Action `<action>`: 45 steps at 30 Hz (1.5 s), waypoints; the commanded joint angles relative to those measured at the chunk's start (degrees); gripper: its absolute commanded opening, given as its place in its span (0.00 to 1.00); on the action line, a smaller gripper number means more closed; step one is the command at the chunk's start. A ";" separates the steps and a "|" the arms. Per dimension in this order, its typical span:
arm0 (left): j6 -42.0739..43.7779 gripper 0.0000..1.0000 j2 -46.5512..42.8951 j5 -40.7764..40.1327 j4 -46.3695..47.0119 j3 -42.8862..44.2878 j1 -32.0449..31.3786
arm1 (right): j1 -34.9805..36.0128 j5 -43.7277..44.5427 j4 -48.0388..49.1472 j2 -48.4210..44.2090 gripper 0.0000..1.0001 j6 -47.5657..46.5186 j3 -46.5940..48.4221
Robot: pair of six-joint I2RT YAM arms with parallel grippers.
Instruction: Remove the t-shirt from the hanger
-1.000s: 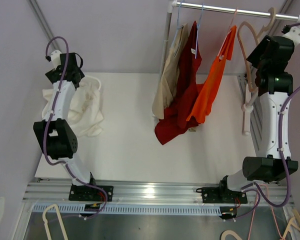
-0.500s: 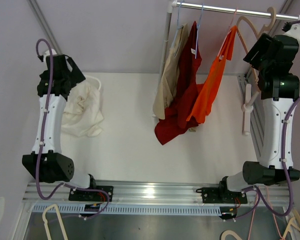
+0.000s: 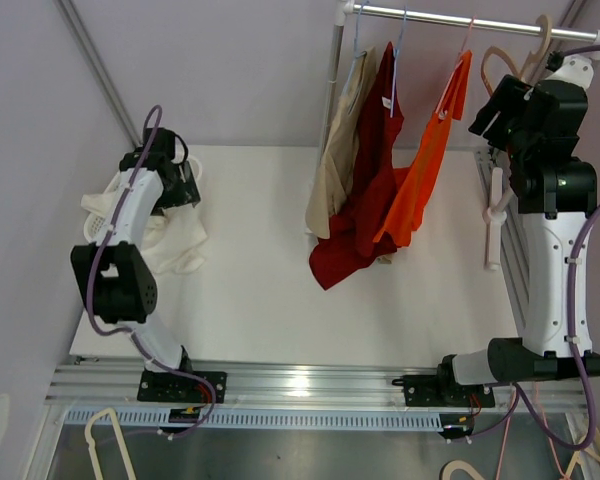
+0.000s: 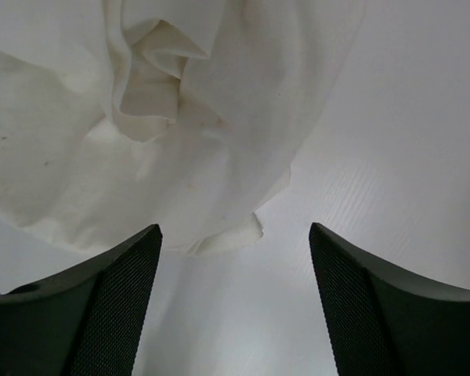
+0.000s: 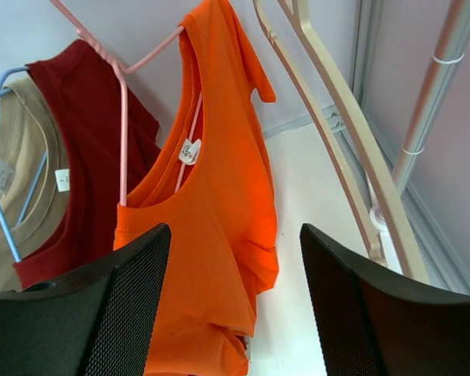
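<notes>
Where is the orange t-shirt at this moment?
In the top external view the orange t-shirt hangs on a pink hanger from the rail, upper right, between the dark red shirt to its left and the right gripper to its right.

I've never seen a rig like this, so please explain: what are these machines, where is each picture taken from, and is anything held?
These are two robot arms bolted to the near edge of a table. The wide picture looks down from above and behind them. The other two come from a camera on each wrist; the dark shapes at the bottom are that arm's fingers. The left gripper is open above a crumpled white cloth on the table. The right gripper, open too, faces an orange t-shirt on a pink hanger. Beside it on the rail hang a red t-shirt and a beige t-shirt. Neither gripper holds anything.
</notes>
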 commanded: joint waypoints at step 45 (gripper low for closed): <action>0.19 0.01 13.43 -1.35 -1.59 8.77 0.72 | 0.48 -5.60 4.00 -4.00 0.74 0.09 -5.55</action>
